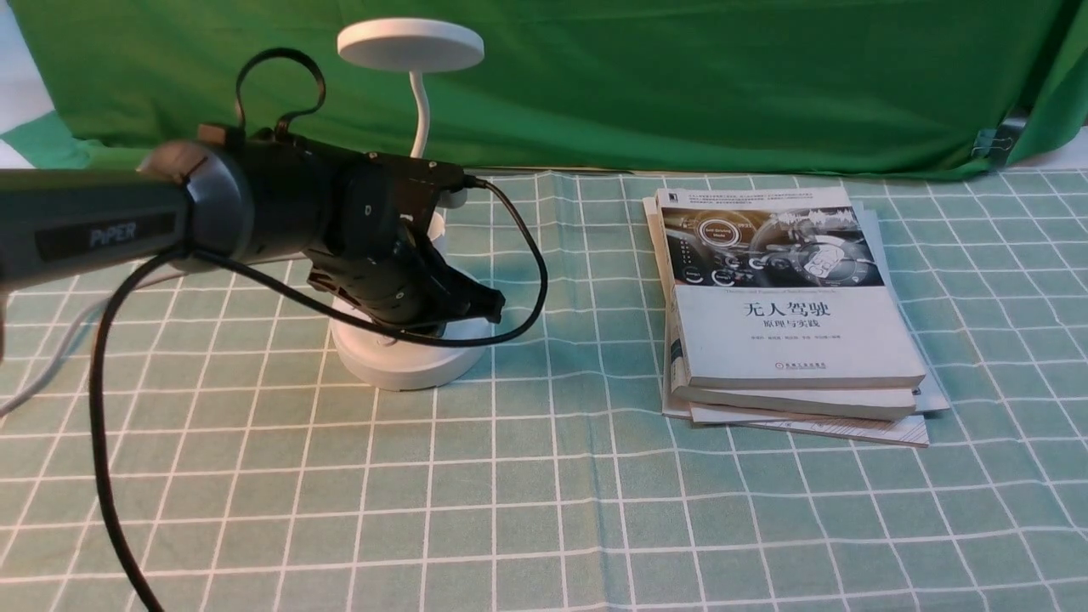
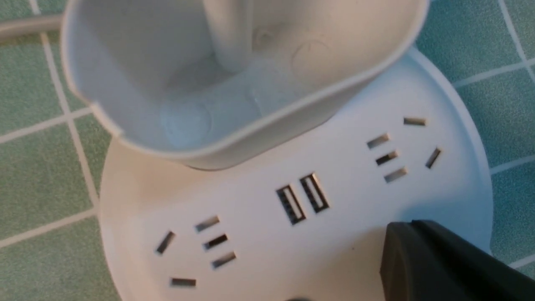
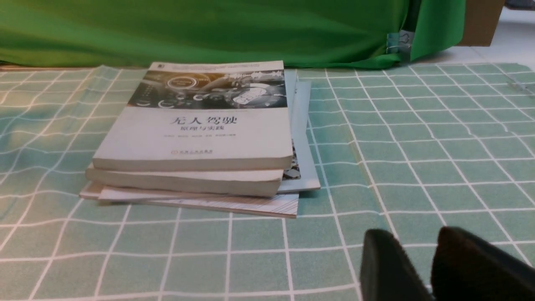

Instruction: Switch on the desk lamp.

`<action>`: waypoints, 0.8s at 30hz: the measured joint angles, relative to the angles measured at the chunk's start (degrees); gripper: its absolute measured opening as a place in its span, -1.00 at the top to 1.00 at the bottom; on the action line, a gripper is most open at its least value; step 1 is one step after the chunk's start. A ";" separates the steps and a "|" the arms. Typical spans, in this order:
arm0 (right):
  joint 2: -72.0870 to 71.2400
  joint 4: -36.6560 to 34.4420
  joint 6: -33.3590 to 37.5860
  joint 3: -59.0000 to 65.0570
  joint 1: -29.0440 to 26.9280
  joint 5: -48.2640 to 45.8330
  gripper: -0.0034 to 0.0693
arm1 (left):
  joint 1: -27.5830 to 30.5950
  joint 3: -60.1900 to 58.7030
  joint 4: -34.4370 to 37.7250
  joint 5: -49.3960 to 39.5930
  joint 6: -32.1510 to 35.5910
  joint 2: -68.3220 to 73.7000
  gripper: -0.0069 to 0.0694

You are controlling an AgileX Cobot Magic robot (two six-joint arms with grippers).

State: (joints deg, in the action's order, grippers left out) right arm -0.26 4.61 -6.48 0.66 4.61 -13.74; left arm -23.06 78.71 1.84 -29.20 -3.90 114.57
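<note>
Dark and close, one finger (image 2: 439, 263) of my left tool (image 1: 480, 304) sits at the edge of the round base (image 2: 334, 234) of the desk lamp (image 1: 410, 44), which lies directly beneath and ahead of it. This tool is closed. No button shows among the sockets (image 2: 393, 154), so I judge it lies under the tip. My right tool (image 3: 418, 242), partly open and empty, sits well apart, near the books (image 3: 196, 133).

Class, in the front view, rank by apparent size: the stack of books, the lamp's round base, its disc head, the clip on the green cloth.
1. stack of books
2. round base and disc head: similar width, base partly hidden behind the left gripper, so tied
3. clip
</note>
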 joint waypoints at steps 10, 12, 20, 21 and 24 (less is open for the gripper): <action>0.00 0.00 0.00 0.00 0.00 0.00 0.25 | 0.00 -0.19 0.90 -1.08 0.00 -1.41 0.81; 0.00 0.00 0.00 0.00 0.00 0.00 0.25 | 0.00 -2.40 1.74 -1.84 0.00 -4.19 0.81; 0.00 0.00 0.00 0.00 0.00 0.00 0.25 | 0.00 -24.69 5.85 3.23 0.00 -28.12 0.81; 0.00 0.00 0.00 0.00 0.00 0.00 0.25 | 0.00 -28.67 6.51 4.60 0.00 -32.14 0.81; 0.00 0.00 0.00 0.00 0.00 0.00 0.25 | 0.00 -35.09 7.43 9.18 0.00 -41.89 0.81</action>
State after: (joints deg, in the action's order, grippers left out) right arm -0.26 4.61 -6.48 0.66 4.61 -13.74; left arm -23.06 43.62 9.27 -20.02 -3.90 72.68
